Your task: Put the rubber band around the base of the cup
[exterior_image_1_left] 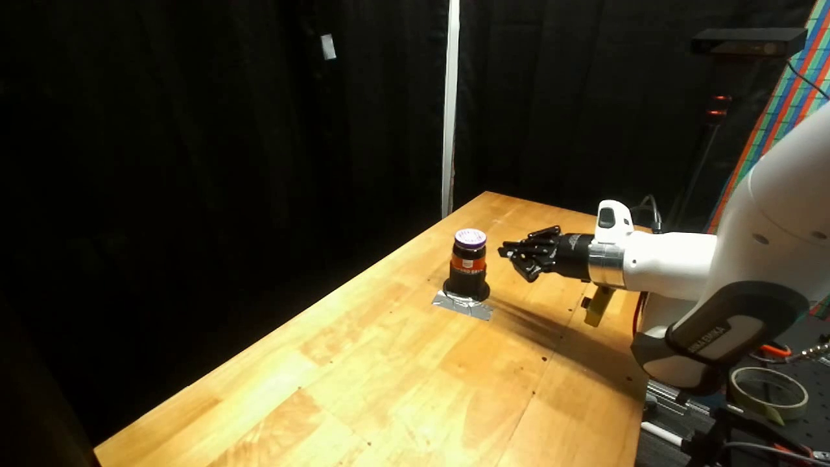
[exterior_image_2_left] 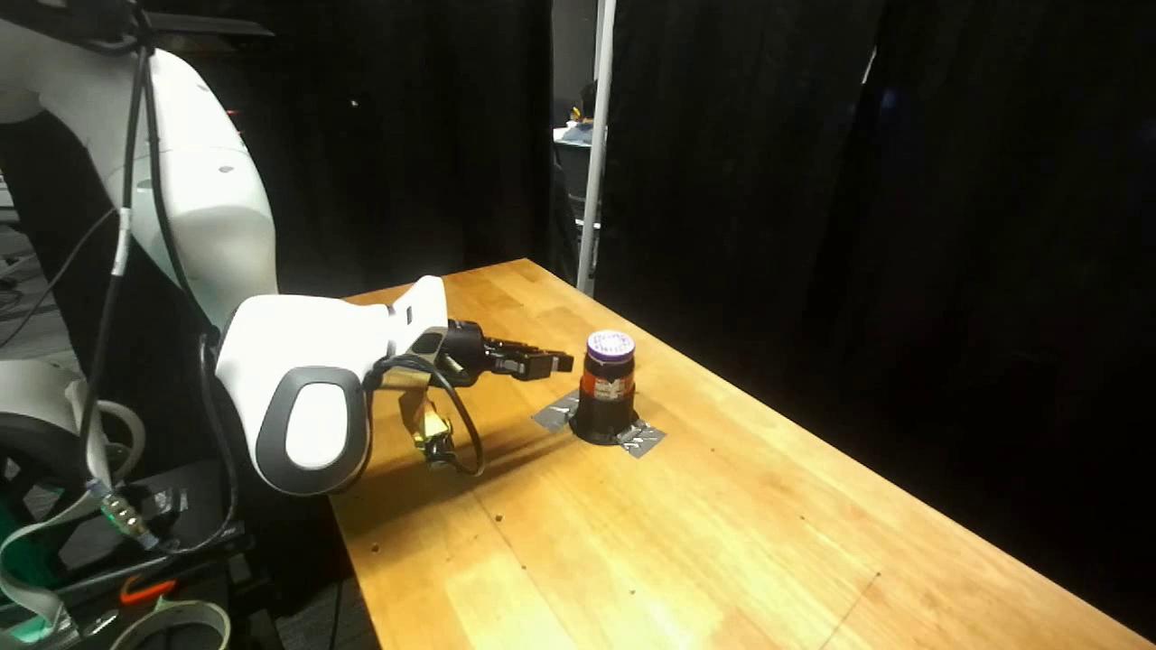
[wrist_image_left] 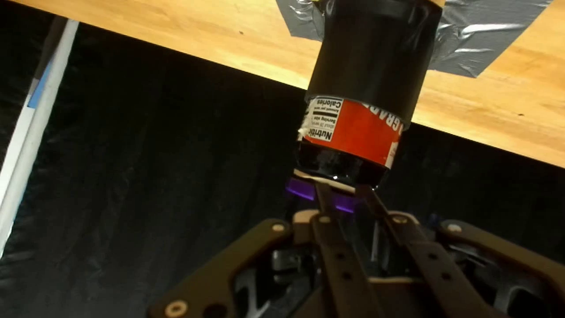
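Near the far edge of the table (exterior_image_1_left: 389,389) — one jar (exterior_image_1_left: 468,266); across a slim gap, one gripper (wrist_image_left: 344,190), with two fingers (wrist_image_left: 325,201) slightly parted.

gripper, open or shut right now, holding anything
Gripper: open, only a narrow gap between its fingers; it holds nothing.

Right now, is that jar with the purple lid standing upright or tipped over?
Upright: in both exterior views the jar rises from its black base, with the purple lid on top.
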Robot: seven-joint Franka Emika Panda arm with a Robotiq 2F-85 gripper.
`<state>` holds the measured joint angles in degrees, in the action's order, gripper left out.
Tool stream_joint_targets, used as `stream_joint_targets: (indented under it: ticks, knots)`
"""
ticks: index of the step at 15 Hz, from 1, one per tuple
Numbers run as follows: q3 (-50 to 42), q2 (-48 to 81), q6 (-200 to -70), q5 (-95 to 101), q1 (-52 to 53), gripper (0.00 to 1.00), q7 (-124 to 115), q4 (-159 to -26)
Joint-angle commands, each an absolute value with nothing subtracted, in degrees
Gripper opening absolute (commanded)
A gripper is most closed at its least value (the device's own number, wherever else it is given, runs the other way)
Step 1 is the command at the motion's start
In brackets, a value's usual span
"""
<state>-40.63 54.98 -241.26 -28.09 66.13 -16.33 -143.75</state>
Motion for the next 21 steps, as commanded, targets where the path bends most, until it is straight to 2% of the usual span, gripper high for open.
stream_joint_targets:
  ticks: [1,2,3,4,5,7,8,10,11,13,21]
  knots:
    - [-41.14,55.66,-244.13,-26.63,65.6,0.5,-17.9,-146.36]
    - [-41.84,54.7,-243.3,-25.27,65.81,0.59,-17.51,-147.65]
    - [-36.76,45.22,-243.68,-23.63,58.04,0.66,-5.84,-148.81]
    - [-36.51,43.97,-242.63,-22.35,57.03,0.75,-4.1,-149.42]
    - [-44.42,44.11,-234.73,-17.86,63.48,0.81,-7.61,-151.28]
    - [-50.11,37.35,-226.14,-11.44,63.97,0.97,-3.82,-152.53]
    - [-52.33,34.75,-221.22,-9.64,64.21,1.0,-1.48,-152.19]
    - [-58.45,28.91,-211.63,-5.4,65.56,1.0,1.9,-152.27]
    - [-57.37,25.91,-207.06,-8.43,63.75,1.0,8.15,-151.74]
    - [-62.4,22.61,-196.94,-10.41,66.23,1.0,14.34,-150.82]
    - [-90.4,23.98,-156.44,-5.95,90.94,1.0,14.08,-140.82]
